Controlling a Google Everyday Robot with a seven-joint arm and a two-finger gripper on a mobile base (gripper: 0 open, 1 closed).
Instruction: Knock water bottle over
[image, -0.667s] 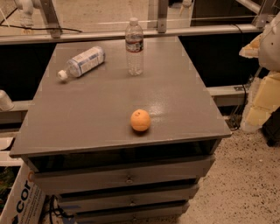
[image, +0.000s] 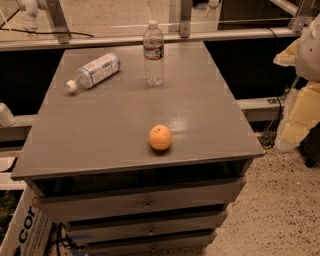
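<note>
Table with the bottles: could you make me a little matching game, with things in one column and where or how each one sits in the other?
Things:
1. water bottle
2. blue-labelled bottle
3. orange
4. gripper

Places or states:
A. lying on its side, back left of the table
B. off the table, beyond its right edge
C. standing upright at the back
D. near the front, touching nothing else

Pairs: 1-C, 2-A, 3-D, 4-B
</note>
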